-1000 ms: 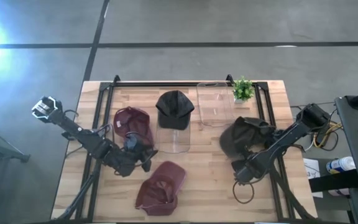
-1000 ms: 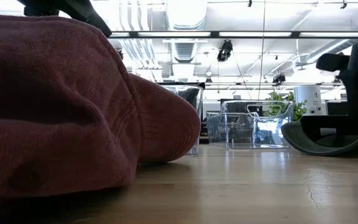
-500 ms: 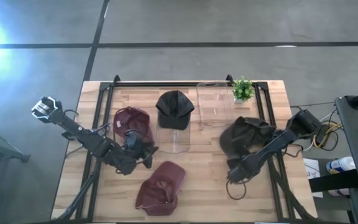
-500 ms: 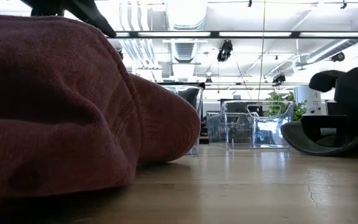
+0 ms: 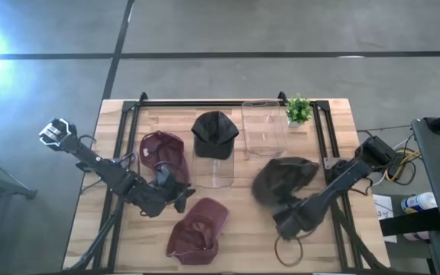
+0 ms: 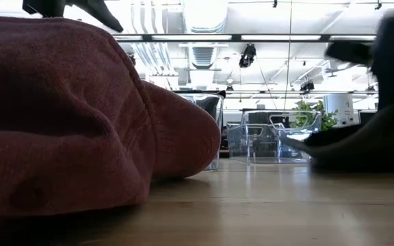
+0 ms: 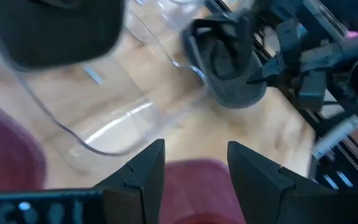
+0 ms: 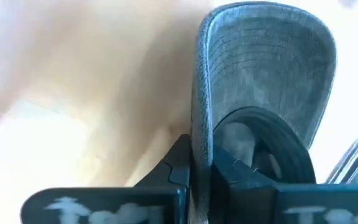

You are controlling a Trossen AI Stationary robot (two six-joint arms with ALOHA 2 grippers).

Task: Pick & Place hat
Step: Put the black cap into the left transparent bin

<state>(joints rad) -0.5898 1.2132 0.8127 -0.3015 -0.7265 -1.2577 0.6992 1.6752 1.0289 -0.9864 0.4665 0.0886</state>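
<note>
Because the hat had to be lifted, our right gripper (image 5: 287,221), lower right of the high view, was pinched tight on the dark hat (image 5: 281,179) by its edge; our left gripper (image 5: 176,195), jaws apart, waited lower left beside the maroon cap (image 5: 198,228).

My high cam looks straight down on the whole table (image 5: 228,229). Low cam sits at tabletop level, right up against a maroon cap (image 6: 81,116), facing the room. Wrist cams look fwd, v. close. L wrist and high both catch the grey cap (image 7: 229,68).
</note>
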